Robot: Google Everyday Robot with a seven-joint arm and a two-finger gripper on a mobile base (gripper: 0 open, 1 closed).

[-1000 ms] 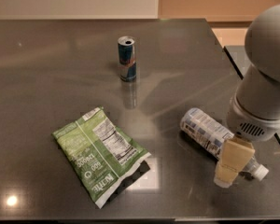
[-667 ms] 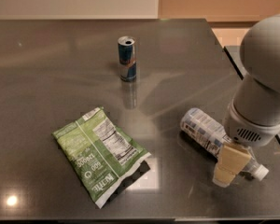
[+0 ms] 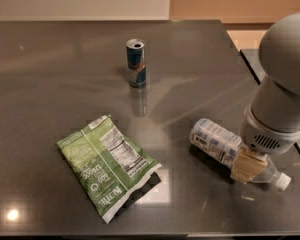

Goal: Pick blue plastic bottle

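Observation:
The blue plastic bottle (image 3: 216, 140) lies on its side at the right of the dark table (image 3: 50, 74). It is clear, with a pale blue-and-white label, and its white cap (image 3: 283, 182) points to the front right. My gripper (image 3: 247, 167), under the big grey arm (image 3: 282, 94), is down at the bottle's neck end. A tan gripper part lies across the bottle between the label and the cap, and the bottle rests on the table.
A small blue-and-silver drink can (image 3: 136, 63) stands upright at the table's middle back. A green snack bag (image 3: 107, 165) lies flat at the front left. The table's right edge runs close behind the arm, with a gap beside it.
The gripper has settled a little closer over the bottle's neck. The bottle has turned slightly; the can and bag have not moved.

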